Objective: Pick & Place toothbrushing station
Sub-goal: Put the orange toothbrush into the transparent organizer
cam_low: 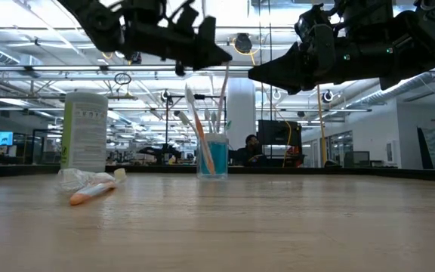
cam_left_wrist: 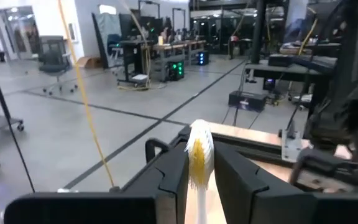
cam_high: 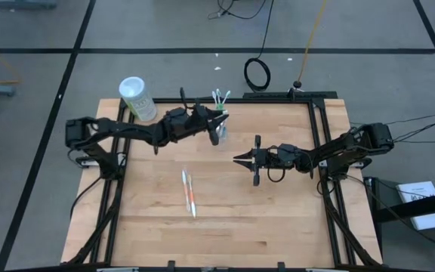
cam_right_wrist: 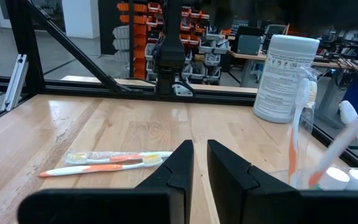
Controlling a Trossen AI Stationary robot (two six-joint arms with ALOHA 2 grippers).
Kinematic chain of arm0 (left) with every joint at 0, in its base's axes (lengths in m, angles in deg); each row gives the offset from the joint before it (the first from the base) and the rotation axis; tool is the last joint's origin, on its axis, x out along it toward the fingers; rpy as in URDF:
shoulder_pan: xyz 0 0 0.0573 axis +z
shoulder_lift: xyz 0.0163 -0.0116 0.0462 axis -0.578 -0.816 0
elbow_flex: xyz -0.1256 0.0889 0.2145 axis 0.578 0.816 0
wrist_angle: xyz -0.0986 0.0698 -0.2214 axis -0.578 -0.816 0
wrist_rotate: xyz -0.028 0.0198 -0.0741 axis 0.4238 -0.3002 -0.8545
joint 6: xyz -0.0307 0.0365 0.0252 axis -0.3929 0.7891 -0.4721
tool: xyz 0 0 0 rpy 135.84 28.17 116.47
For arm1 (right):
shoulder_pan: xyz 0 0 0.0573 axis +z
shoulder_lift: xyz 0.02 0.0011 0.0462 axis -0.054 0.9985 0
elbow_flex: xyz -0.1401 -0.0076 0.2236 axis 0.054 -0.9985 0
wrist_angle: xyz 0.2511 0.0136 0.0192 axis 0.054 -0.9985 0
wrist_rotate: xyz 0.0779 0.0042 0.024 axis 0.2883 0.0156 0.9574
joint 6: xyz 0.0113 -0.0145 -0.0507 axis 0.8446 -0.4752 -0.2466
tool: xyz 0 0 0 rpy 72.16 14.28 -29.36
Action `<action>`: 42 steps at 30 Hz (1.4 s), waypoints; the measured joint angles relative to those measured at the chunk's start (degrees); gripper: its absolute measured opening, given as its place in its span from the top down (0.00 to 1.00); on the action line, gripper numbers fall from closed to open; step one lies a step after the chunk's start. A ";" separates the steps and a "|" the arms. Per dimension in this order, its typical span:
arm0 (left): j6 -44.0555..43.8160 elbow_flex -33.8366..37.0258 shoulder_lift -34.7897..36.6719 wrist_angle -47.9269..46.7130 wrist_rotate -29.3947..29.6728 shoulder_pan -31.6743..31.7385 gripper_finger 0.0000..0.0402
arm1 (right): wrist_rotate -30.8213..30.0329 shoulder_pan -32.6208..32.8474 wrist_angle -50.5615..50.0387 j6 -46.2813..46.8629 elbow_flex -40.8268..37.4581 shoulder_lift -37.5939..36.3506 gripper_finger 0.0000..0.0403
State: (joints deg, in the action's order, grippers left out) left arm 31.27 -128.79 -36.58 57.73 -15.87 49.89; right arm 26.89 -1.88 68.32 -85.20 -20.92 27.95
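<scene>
The wooden counter (cam_high: 278,219) carries a white canister (cam_high: 138,99) with green print too small to read; beside my left fingers (cam_high: 219,121) stands the clear cup (cam_low: 212,155) of brushes; they clench a white toothbrush (cam_left_wrist: 199,163), seen best from that wrist; my right fingers (cam_high: 239,159) hang pinched together, empty, mid-counter; two toothbrushes (cam_high: 189,192) lie loose nearby.

Wooden table (cam_high: 278,219), white canister (cam_high: 137,98), clear cup (cam_high: 219,133), two toothbrushes (cam_high: 189,192) lying mid-table
</scene>
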 joint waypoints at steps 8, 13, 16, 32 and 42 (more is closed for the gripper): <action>-4.38 0.00 -5.68 4.74 -2.44 2.69 0.82 | 0.00 0.00 -0.52 0.01 0.00 0.00 0.90; -4.71 0.00 -6.65 5.17 -2.90 2.70 0.82 | 0.00 0.00 -0.85 0.01 0.00 0.00 0.90; -4.41 0.02 -6.74 4.48 -2.90 2.70 0.82 | -0.02 0.00 -0.89 0.00 0.00 0.01 0.90; -4.94 0.01 -6.74 -2.18 -0.82 2.02 0.82 | -0.02 0.00 -0.87 0.01 0.00 0.02 0.90; -4.83 0.01 -6.74 -3.98 -0.69 2.00 0.82 | -0.02 0.00 -0.87 0.01 0.00 0.01 0.90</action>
State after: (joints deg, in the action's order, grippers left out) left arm 26.44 -128.78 -43.32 53.75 -16.56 51.89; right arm 26.87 -1.88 67.45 -85.19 -20.92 27.96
